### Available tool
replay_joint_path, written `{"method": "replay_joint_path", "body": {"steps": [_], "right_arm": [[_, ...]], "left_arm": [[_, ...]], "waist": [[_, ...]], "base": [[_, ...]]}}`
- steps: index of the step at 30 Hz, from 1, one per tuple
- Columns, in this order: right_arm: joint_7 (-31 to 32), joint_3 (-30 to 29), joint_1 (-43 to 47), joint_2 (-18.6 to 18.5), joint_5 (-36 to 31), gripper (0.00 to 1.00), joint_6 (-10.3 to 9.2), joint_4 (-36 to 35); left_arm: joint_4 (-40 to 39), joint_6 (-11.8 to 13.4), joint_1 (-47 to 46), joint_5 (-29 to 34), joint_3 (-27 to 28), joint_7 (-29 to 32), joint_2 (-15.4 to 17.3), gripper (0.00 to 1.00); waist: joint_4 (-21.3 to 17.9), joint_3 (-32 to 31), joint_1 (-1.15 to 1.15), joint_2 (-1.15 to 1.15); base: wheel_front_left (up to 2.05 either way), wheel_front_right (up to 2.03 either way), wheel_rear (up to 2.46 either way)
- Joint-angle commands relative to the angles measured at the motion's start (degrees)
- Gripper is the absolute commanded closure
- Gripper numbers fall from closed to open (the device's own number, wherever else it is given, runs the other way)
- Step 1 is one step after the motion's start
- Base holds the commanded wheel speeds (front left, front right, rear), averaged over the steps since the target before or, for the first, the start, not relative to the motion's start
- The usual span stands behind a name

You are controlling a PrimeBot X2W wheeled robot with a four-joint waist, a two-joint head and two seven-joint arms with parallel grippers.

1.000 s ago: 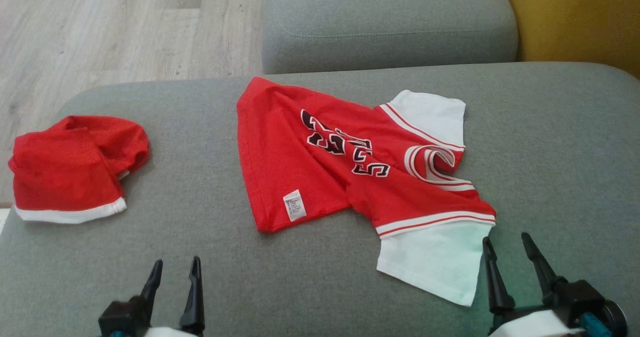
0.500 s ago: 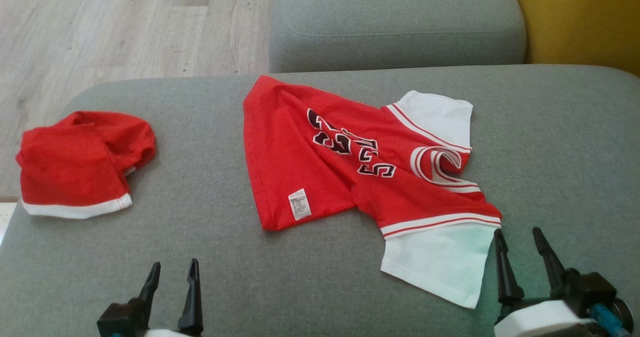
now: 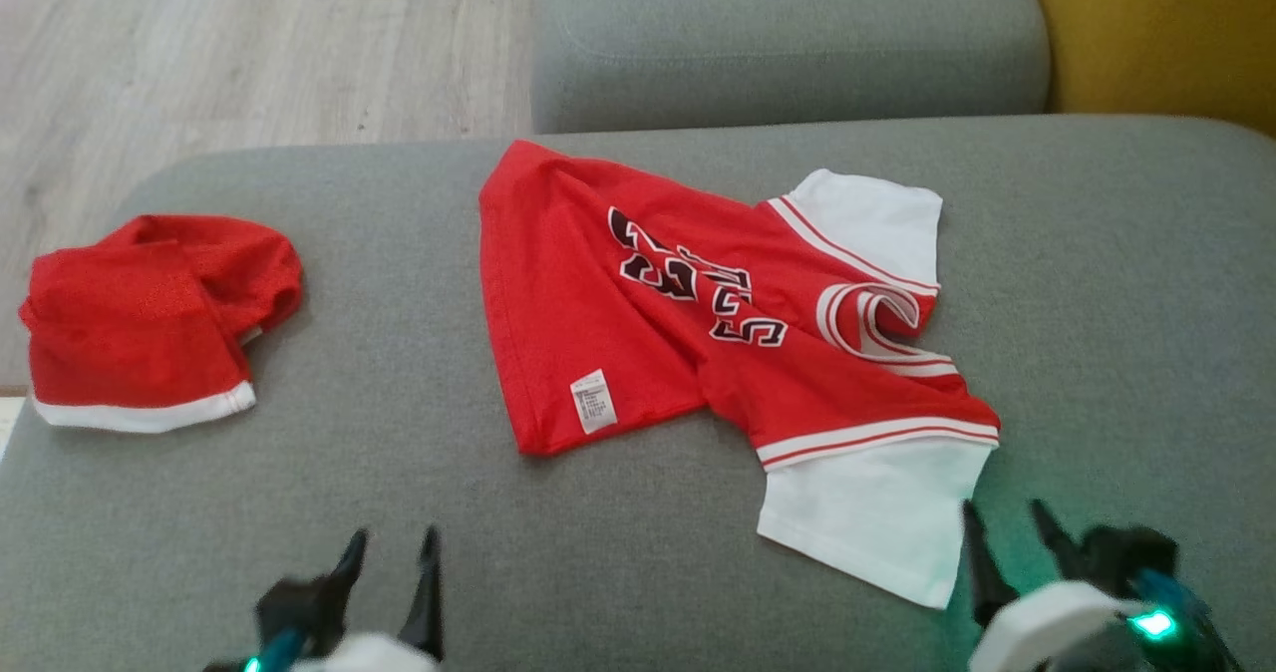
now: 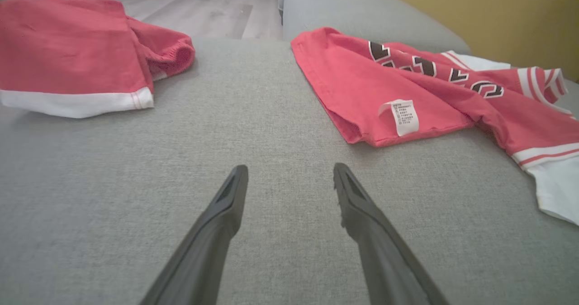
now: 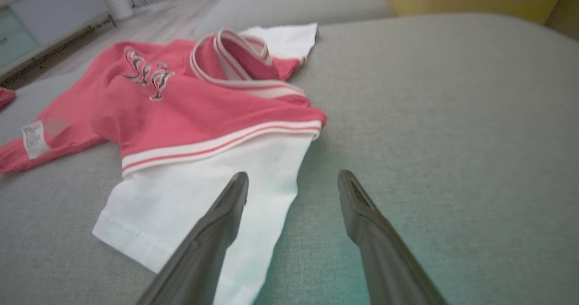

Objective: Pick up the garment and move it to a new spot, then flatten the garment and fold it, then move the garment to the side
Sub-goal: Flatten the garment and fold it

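On the grey sofa cushion [image 3: 399,493] I count two garments: one red jersey [image 3: 598,313] in the middle and one pair of red shorts [image 3: 130,333] at the left. The jersey lies long from left to right, hem left, collar right. My left pincer [image 3: 394,542] and right pincer [image 3: 1002,512] are both wide open and empty, at the near edge.

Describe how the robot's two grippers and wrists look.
The left gripper and right gripper match. Each has two long, dark fingers that taper to narrow tips and rise from a black body. Behind each sits a rounded white wrist shell with a small glowing teal-green light.
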Motion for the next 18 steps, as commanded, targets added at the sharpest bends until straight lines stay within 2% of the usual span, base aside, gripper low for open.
{"method": "replay_joint_path", "body": {"steps": [1,5,8,13,18], "right_arm": [[2.1,2.0,-3.8,-0.3,1.0,0.00,0.44,-1.3],[12.1,5.1,-5.2,-0.3,2.0,0.00,0.44,0.2],[17.4,5.6,-5.6,-0.3,1.3,0.00,0.44,0.0],[22.0,5.7,-5.1,-0.3,0.3,0.00,0.44,-2.3],[24.2,7.9,-4.7,-0.3,1.3,0.00,0.44,-4.4]], "left_arm": [[-1.5,0.5,-5.4,0.1,1.0,0.9,-0.3,0.00],[0.6,1.2,-9.8,0.6,-0.7,7.3,-0.3,0.00],[1.8,1.3,-12.9,0.4,-2.0,13.0,-0.3,0.00],[2.6,1.6,-16.6,-0.7,-3.1,19.3,-0.3,0.00],[3.6,2.3,-18.9,-1.8,-3.7,21.3,-0.3,0.00]], "waist": [[-0.3,0.5,0.00,0.00],[-0.6,2.1,0.00,0.00],[-0.6,3.4,0.00,0.00],[-1.0,4.9,0.00,0.00],[-1.8,5.8,0.00,0.00]], "base": [[0.00,0.00,0.00],[0.00,0.00,0.00],[0.00,0.00,0.00],[0.00,0.00,0.00],[0.00,0.00,0.00]]}}
